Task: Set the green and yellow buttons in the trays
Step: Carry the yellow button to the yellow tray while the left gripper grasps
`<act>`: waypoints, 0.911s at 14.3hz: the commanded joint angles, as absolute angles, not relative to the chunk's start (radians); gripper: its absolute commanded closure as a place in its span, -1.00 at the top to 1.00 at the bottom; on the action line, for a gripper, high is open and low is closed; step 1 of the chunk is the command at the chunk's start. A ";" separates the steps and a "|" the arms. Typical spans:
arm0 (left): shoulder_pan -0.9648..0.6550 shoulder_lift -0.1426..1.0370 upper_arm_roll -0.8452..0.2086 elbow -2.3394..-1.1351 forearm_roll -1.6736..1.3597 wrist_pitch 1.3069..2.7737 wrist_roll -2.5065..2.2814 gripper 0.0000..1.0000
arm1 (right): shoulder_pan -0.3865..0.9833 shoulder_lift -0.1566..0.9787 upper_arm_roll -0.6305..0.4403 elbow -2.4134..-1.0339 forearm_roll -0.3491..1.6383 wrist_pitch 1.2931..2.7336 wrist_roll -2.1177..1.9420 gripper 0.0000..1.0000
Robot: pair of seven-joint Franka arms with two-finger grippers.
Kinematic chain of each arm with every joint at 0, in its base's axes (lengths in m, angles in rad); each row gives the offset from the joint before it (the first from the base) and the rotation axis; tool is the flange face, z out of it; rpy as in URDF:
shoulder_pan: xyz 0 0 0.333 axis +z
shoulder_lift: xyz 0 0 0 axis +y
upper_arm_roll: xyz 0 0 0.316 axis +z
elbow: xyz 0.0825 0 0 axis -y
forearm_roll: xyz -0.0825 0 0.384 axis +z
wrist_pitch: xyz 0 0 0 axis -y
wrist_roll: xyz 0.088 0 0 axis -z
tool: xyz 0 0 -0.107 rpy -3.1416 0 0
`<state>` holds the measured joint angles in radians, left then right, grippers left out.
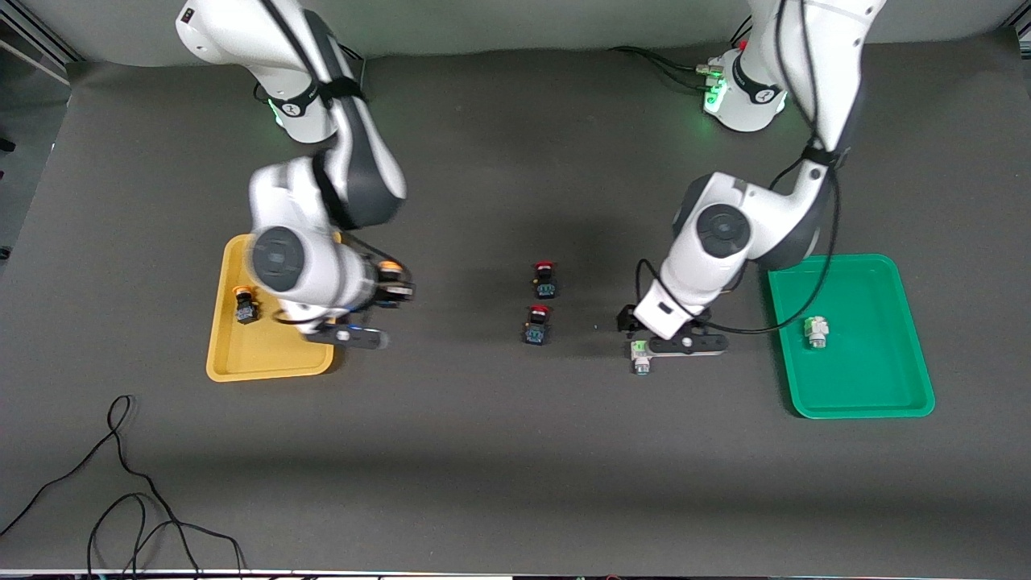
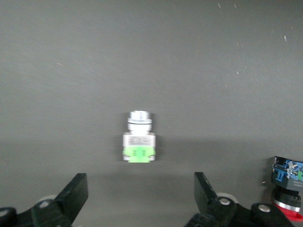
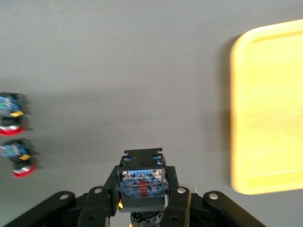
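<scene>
A dark, matte table carries two shallow plastic trays with rounded corners and raised rims: a yellow tray (image 1: 266,354) toward the right arm's end, partly hidden by that arm, and a green tray (image 1: 854,387) toward the left arm's end. The right gripper (image 3: 142,201), beside the yellow tray's rim, is clamped on a yellow button (image 3: 142,182), only its black-blue body with a red strip showing in the wrist view. Another yellow button (image 1: 244,304) lies in the yellow tray. The left gripper (image 2: 141,196) hangs with jaws spread wide over a green button (image 2: 139,142) lying on the table near the green tray, its metal collar and white body plain, the cap's face turned away. A second green button (image 1: 816,330) rests inside the green tray. Two red buttons (image 1: 541,300) sit mid-table, blurred in the right wrist view.
</scene>
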<state>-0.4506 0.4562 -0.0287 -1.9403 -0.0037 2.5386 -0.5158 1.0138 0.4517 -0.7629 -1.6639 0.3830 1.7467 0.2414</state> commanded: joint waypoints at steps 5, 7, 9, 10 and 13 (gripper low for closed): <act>-0.476 0.569 0.003 -1.924 0.080 2.634 -0.548 1.00 | 0.927 0.423 -0.953 -1.765 0.333 1.698 -0.260 -1.00; -0.476 0.586 0.015 -1.922 0.109 2.643 -0.549 0.98 | 0.881 0.425 -0.951 -1.842 0.342 1.790 -0.366 -1.00; -0.477 0.595 0.021 -1.922 0.112 2.661 -0.549 0.84 | 0.879 0.428 -0.946 -1.952 0.347 1.941 -0.385 -1.00; -0.476 0.600 0.021 -1.919 0.113 2.661 -0.548 0.76 | 0.887 0.431 -0.943 -1.997 0.366 2.001 -0.387 -1.00; -0.480 0.609 0.021 -1.917 0.114 2.678 -0.551 0.46 | 0.882 0.451 -0.893 -2.100 0.393 2.185 -0.388 -1.00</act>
<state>-0.4656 0.5911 0.0117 -1.9382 0.0938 2.6588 -0.5254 0.8627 0.4425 -0.9103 -2.0399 0.3655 2.0830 -0.3725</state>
